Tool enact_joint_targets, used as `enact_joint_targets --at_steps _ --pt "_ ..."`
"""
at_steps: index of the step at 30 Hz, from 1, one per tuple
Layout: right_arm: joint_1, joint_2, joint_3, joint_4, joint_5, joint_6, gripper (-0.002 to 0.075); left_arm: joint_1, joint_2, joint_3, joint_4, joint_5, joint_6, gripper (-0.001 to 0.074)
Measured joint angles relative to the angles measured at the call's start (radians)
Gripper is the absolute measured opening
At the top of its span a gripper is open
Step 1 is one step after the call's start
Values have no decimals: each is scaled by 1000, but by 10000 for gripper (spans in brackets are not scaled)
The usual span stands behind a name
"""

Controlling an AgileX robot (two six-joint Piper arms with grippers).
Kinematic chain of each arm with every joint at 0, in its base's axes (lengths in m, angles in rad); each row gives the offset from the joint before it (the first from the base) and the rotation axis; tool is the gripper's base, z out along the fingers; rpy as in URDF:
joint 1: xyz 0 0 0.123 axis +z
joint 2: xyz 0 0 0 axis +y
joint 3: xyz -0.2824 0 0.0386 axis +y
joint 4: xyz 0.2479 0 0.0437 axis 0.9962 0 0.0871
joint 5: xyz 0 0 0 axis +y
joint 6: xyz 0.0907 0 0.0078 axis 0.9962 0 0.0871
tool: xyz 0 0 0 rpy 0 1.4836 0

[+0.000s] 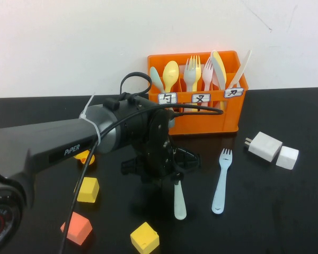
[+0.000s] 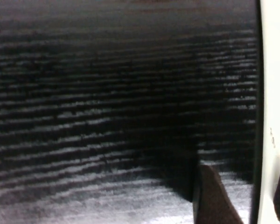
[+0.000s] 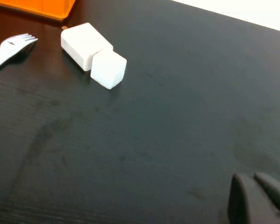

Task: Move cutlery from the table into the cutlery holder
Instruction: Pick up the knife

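1. High view. The orange holder (image 1: 199,92) stands at upper centre against the white wall and already carries several pieces upright across its three labelled compartments: spoons on the left, forks in the middle, knives on the right. Two pieces are still on the black surface (image 1: 286,211). The pale green knife (image 1: 179,201) lies at lower centre with its upper end hidden under the left arm; the light blue fork (image 1: 221,181) lies just right of it, tines toward the holder.
2. Same view. The left gripper (image 1: 172,172) sits low over the knife's hidden end. I cannot tell whether its fingers are spread or closed, nor whether they touch the knife. The right gripper is not seen here. Yellow and orange blocks (image 1: 88,189) lie at lower left; a white charger (image 1: 265,146) and a white cube (image 1: 287,157) lie at right, well apart from the cutlery.
3. Left wrist view. Mostly dark wood grain, close up. Two dark fingertips show at the lower right; the pale knife is visible along the right edge.
4. Right wrist view. The right gripper (image 3: 259,198), at lower right, has its fingers pressed together with nothing between them, over bare surface. Fork tines, charger and cube at upper left.
5. Judgement: holder partly filled; knife and fork both remain, with the knife apparently next.
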Motion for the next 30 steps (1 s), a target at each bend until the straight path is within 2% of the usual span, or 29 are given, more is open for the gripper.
enact_joint_targets --at_steps 17,30 --pt "0 0 0 1 -1 0 -2 -59 2 0 -55 -11 -19 273" --pt "0 0 0 1 -1 0 -2 -59 2 0 63 0 -57 273"
